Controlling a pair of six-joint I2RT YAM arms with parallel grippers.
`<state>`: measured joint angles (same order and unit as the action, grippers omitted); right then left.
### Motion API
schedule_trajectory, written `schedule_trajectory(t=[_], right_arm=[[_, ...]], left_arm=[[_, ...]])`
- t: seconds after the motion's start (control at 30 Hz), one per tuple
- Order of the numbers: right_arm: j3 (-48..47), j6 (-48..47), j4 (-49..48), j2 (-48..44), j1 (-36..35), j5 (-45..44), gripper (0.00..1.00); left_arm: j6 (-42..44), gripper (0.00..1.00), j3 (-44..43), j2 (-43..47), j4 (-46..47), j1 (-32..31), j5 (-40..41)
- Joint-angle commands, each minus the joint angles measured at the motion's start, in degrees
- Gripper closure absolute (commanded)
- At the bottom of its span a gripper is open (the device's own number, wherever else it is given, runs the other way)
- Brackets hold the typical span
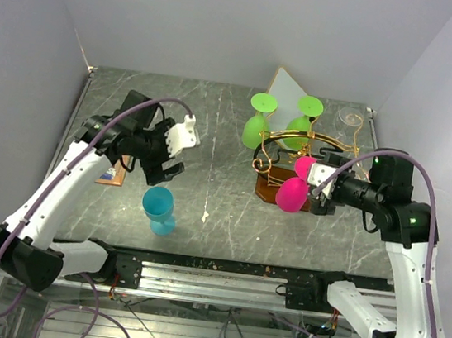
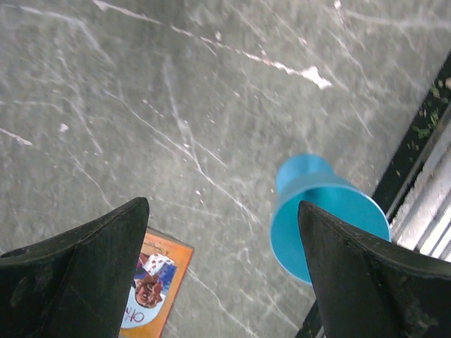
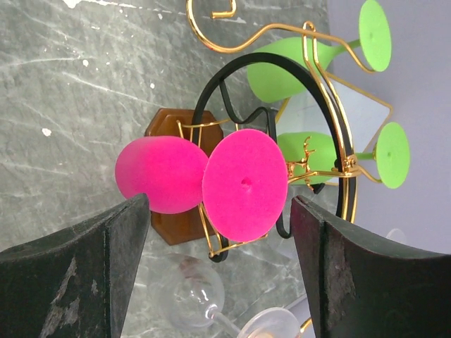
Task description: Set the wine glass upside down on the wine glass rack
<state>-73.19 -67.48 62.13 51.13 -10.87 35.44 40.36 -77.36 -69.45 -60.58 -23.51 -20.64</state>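
A pink wine glass (image 3: 161, 174) hangs bowl-down on the gold wine glass rack (image 1: 313, 140), its round foot (image 3: 245, 184) caught in the wire arms. My right gripper (image 3: 220, 211) is open; its fingers stand either side of that foot with a gap on both sides. In the top view the right gripper (image 1: 320, 190) sits just right of the pink glass (image 1: 292, 193). A blue wine glass (image 1: 158, 208) stands upright on the table. Above it, my left gripper (image 2: 224, 211) is open and holds nothing, with the blue glass (image 2: 310, 204) by its right finger.
Two green glasses (image 1: 257, 125) (image 1: 302, 122) hang on the rack's far side. A clear glass (image 3: 190, 299) hangs upside down at the rack's back right. A white diamond panel (image 1: 291, 87) leans at the back wall. An orange card (image 2: 151, 282) lies at the left.
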Motion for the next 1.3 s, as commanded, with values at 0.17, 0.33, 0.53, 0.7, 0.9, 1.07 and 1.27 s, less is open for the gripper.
schedule_trajectory(t=[0.17,0.33,0.53,0.7,0.9,1.07,1.27], right_arm=[[-1.0,1.5,-0.4,-0.3,0.8,1.9,0.19],[-0.2,1.5,-0.6,-0.5,0.9,1.7,0.19],[1.1,1.4,-1.0,-0.8,1.0,1.1,0.19],[1.7,1.3,-1.2,-1.0,0.9,0.8,0.19],[1.3,1.1,-1.3,-0.6,0.9,0.3,0.19],[-0.6,2.0,-2.4,0.0,1.0,-2.4,0.19],[-3.1,2.7,-1.7,1.1,1.0,-2.8,0.19]], left_arm=[[9.2,0.15,6.9,2.5,-7.3,-0.2,-0.1],[8.1,0.30,8.8,-0.8,-5.8,-0.2,0.5],[7.4,0.56,9.3,-3.6,-5.9,-0.3,-2.5],[7.3,0.64,10.5,-4.0,-5.4,-0.3,-3.0],[7.0,0.77,11.8,-4.0,-4.8,-0.4,-4.8],[6.1,0.93,11.7,-4.1,-3.9,-0.4,-4.9],[4.6,0.93,6.6,-4.6,-5.5,-0.4,-6.8]])
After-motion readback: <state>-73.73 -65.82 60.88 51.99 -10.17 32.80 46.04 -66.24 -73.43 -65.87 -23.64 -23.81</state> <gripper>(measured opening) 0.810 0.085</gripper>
